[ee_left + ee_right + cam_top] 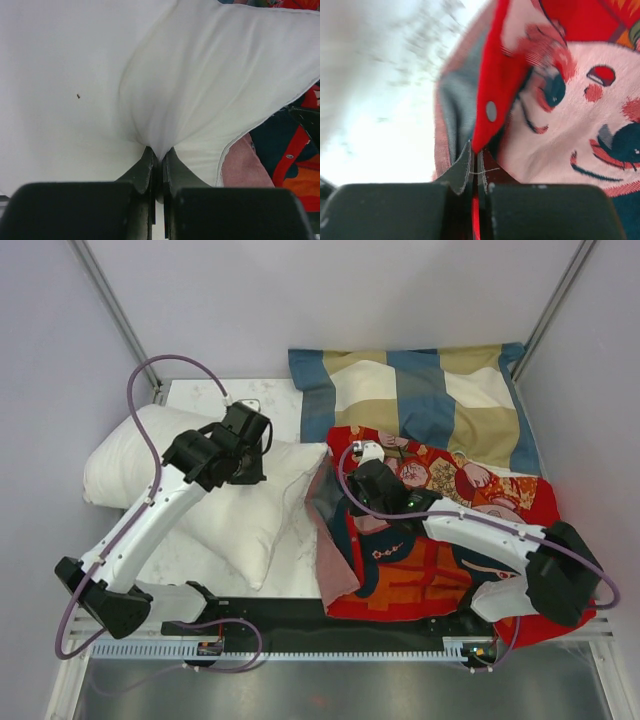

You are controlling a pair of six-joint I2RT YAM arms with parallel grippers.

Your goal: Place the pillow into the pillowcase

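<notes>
**Item 1: pillow (240, 525).** White and plump, it lies on the left half of the table (200, 395), with its right corner reaching toward the pillowcase's open edge.
Handling, as I judge it: light but bulky, soft all through, no stiffness. The cover pleats wherever it is pinched, so a pinch takes fabric only and the filling will sag behind it.
Held: the left gripper (159, 152) has its jaws closed together on a gathered fold of the cover.
Best hold, I think: near the corner that leads in.

**Item 2: pillowcase (415, 575).** Red with cartoon print, it is spread on the right half in front of the checked cloth (420, 400). The dull pink lining (245, 165) is turned out along its left edge.
Handling: thin and limp, so the mouth will not stay open unaided. It should be gripped at the hem.
Held: the right gripper (476, 150) has its jaws clamped on the red hem, beside a small grey snap (491, 111). The right wrist view is blurred.
</notes>
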